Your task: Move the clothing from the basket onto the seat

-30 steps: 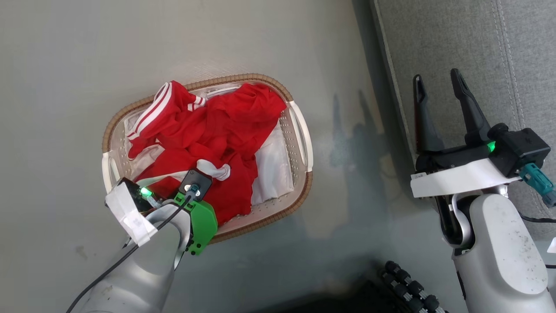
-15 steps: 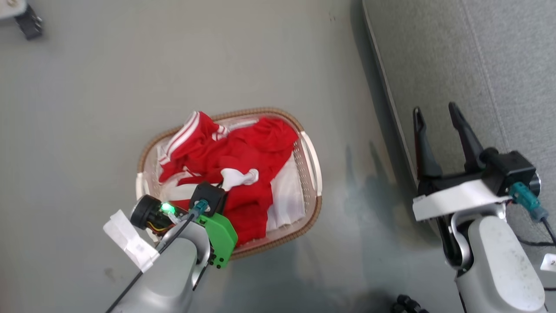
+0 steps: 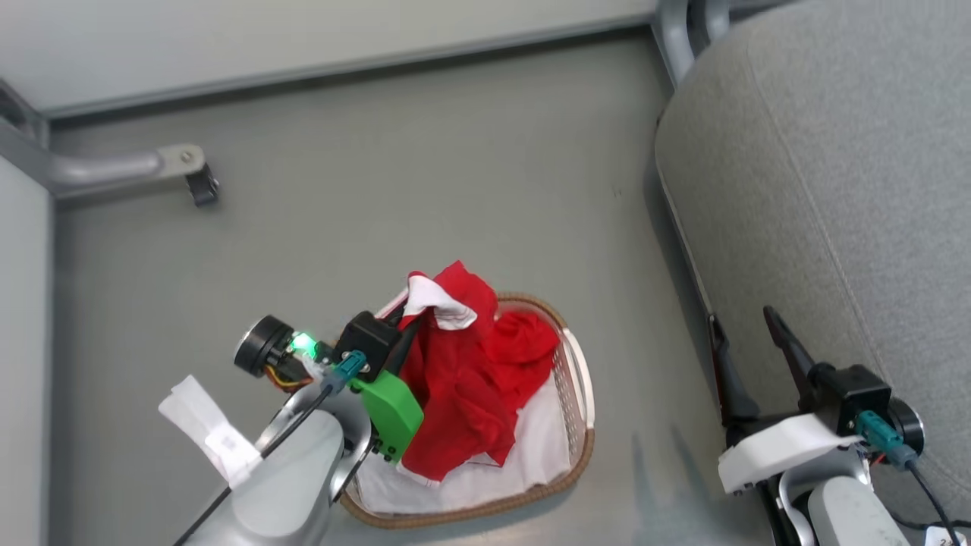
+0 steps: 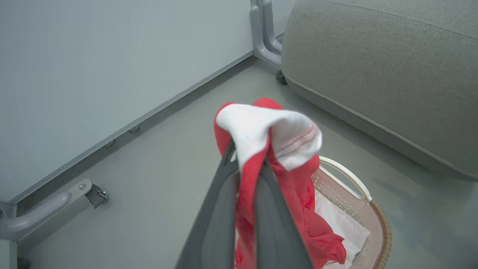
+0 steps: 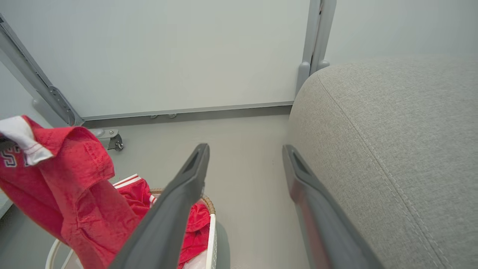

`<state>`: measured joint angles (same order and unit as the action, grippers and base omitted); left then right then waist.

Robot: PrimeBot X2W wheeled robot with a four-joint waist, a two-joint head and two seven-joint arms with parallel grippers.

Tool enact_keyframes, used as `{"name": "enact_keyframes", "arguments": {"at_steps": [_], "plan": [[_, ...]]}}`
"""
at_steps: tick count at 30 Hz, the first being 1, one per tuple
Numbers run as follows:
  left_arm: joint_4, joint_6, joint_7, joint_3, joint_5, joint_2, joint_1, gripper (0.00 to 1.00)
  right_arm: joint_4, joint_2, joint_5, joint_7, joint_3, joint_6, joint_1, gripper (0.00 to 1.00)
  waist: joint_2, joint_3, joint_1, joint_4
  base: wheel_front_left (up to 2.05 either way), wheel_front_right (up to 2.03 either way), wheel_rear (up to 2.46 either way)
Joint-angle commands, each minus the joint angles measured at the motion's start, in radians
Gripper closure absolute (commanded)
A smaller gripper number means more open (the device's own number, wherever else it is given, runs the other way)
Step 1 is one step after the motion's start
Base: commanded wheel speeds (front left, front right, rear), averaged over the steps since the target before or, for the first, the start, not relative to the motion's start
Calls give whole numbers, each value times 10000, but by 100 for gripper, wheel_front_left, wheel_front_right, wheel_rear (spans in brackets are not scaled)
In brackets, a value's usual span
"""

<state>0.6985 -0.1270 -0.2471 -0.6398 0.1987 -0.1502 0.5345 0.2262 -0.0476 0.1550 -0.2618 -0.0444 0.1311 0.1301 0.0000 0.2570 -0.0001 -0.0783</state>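
My left gripper [image 3: 406, 330] is shut on a red garment [image 3: 463, 379] with a white cuff, which hangs lifted over the basket. In the left wrist view the gripper [image 4: 248, 151] pinches the red fabric, and the white cuff [image 4: 276, 130] folds over its fingertips. The white basket with a brown rim [image 3: 580, 394] stands on the floor below, with more red clothing [image 3: 531, 341] in it. The grey seat [image 3: 834, 189] is at the right. My right gripper [image 3: 742, 317] is open and empty beside the seat's edge, and its fingers [image 5: 194, 168] are spread wide.
A white liner [image 3: 531, 447] lies in the basket's bottom. A grey metal frame leg with a caster [image 3: 190, 173] stands at the left by the wall. Another metal post [image 3: 683, 23] rises behind the seat. Bare grey floor [image 3: 455, 174] lies between basket and wall.
My left gripper has risen, lifting the red garment out of the pile in the basket. The head camera has shifted, so wall and frame now show. The right gripper stays open.
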Motion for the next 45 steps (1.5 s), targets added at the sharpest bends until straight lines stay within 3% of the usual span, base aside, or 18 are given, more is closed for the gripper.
{"name": "enact_keyframes", "arguments": {"at_steps": [1, 12, 19, 33, 45], "plan": [[-254, -33, 177, -203, 29, -148, 240, 100, 90, -48, -64, -49, -37, -6, -269, 0, 0, -1647, 1, 781, 0, 0, 0], [-2915, -40, 2330, -1513, 1219, -1463, 2263, 100, 477, -46, -230, -48, -814, -6, -439, 0, 0, -2484, 1, 817, 0, 0, 0], [-3663, -41, 3204, -1793, 1558, -1970, 3447, 100, 568, -48, -286, -49, -1287, -6, 302, 0, 0, -2527, 1, 636, 0, 0, 0], [-3832, -19, 3375, -1820, 1952, -1714, 4023, 100, 946, -47, 7, -49, -3339, -6, 2178, 0, 0, -2606, 1, 665, 0, 0, 0], [-3957, 19, 3107, -1999, 1949, -1376, 4218, 100, 3253, -48, -118, -48, -4872, -6, 4255, 0, 0, -2603, 1, 880, 0, 0, 0]]}}
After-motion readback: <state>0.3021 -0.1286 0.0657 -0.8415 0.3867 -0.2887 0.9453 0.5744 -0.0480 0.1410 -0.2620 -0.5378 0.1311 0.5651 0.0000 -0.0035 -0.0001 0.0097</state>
